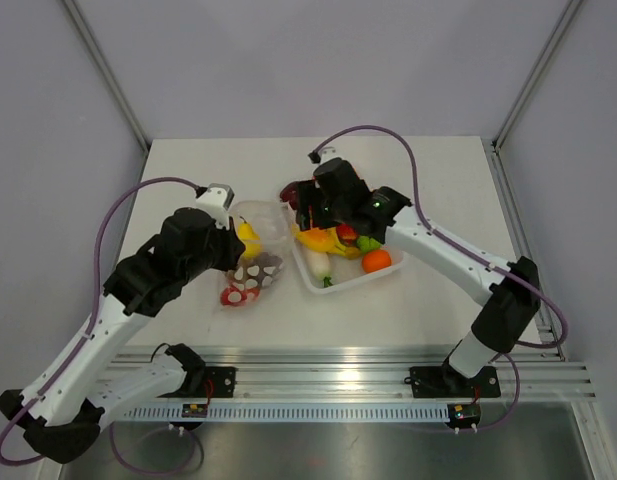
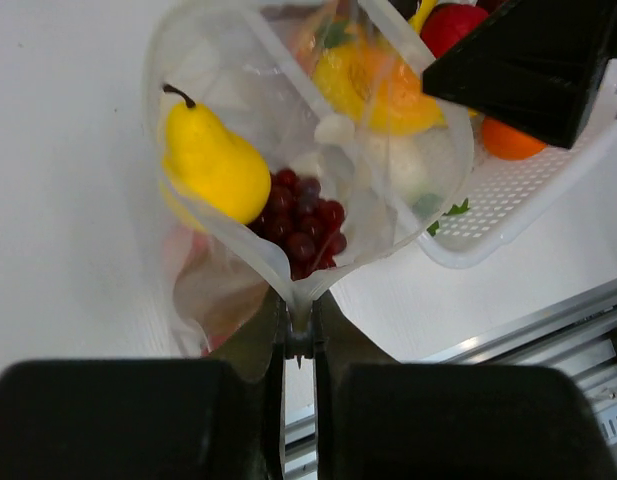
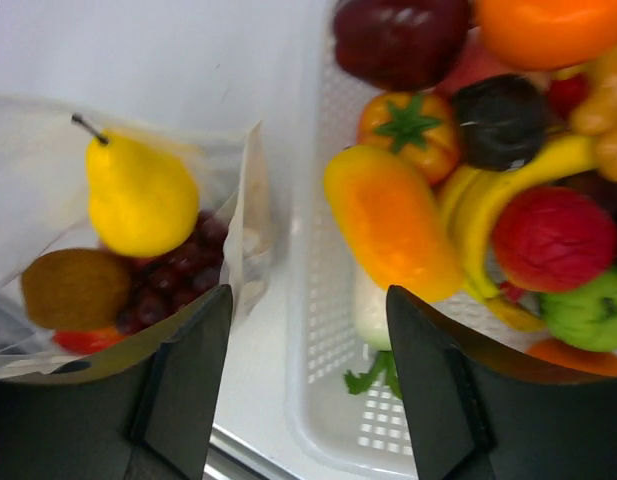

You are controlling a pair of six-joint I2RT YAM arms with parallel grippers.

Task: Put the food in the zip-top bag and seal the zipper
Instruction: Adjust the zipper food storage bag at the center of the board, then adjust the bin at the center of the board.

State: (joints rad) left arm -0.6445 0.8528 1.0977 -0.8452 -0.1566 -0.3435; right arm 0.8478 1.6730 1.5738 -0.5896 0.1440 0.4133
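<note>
Left wrist view: white table (image 2: pixel 58 200) under everything. Off to the right of the left gripper (image 2: pixel 300 330), white tray (image 2: pixel 528 215), heaped with food. Straight ahead of the same fingertips, clear bag (image 2: pixel 203 285), just beside the tray, long axis running away from the hand, mouth pulled into a wide loop and facing up. Clamped tight on the near point of that rim, fingers pressed together with the plastic between them. Zipper too faint to pick out.

Inside the bag, beyond the fingertips: yellow pear (image 2: pixel 213 160), fat end nearer the hand, stem pointing away and to the left; dark red grapes (image 2: pixel 303 225) right against it, closer to the pinch.

Right wrist view: right gripper (image 3: pixel 308 330) spread wide, nothing between the fingers, astride the tray's left wall. In front of the left finger, the bag's corner, with a brown kiwi (image 3: pixel 73 288) touching pear and grapes. Past the right finger, an orange-yellow mango (image 3: pixel 388 225) slanting down toward the fingertip, a curved banana (image 3: pixel 498 195) beside it, a dark red apple (image 3: pixel 398 40) farthest off.
</note>
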